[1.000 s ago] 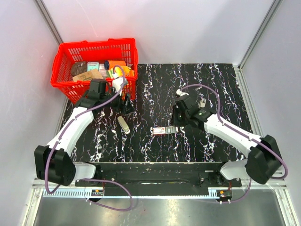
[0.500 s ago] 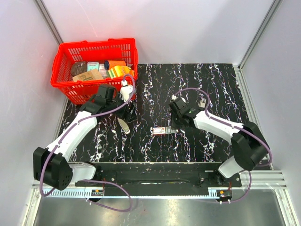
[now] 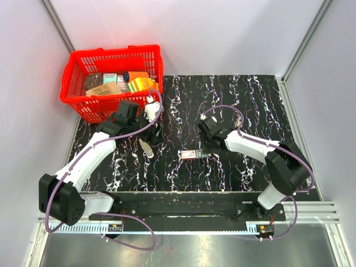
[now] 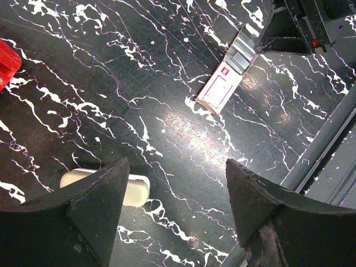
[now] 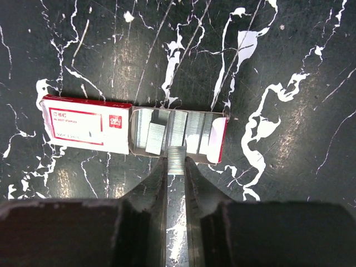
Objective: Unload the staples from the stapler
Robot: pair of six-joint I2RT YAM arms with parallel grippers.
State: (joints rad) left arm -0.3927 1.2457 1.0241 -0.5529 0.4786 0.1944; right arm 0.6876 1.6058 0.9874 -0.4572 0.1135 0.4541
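My right gripper (image 3: pixel 202 148) (image 5: pixel 177 162) is shut on a short silvery strip of staples (image 5: pixel 177 156). It holds the strip at the near edge of the open tray (image 5: pixel 183 132) of a red-and-white packet (image 3: pixel 189 154) (image 5: pixel 88 130). The tray holds several more strips. My left gripper (image 3: pixel 151 132) (image 4: pixel 177 167) is open and empty above the table. A slim cream bar with rounded ends (image 3: pixel 146 148) (image 4: pixel 133 189) lies by its left finger, partly hidden. No black-and-silver stapler shows clearly. The packet also shows in the left wrist view (image 4: pixel 219 89).
A red basket (image 3: pixel 78 100) with several packets stands at the back left, just behind my left arm. The black marbled tabletop (image 3: pixel 250 100) ends at a metal rail along the near edge (image 3: pixel 183 197). White walls close in the sides.
My right gripper has moved left to the packet's open end, its arm folding in. My left gripper has shifted a little right and nearer, beside the cream bar.
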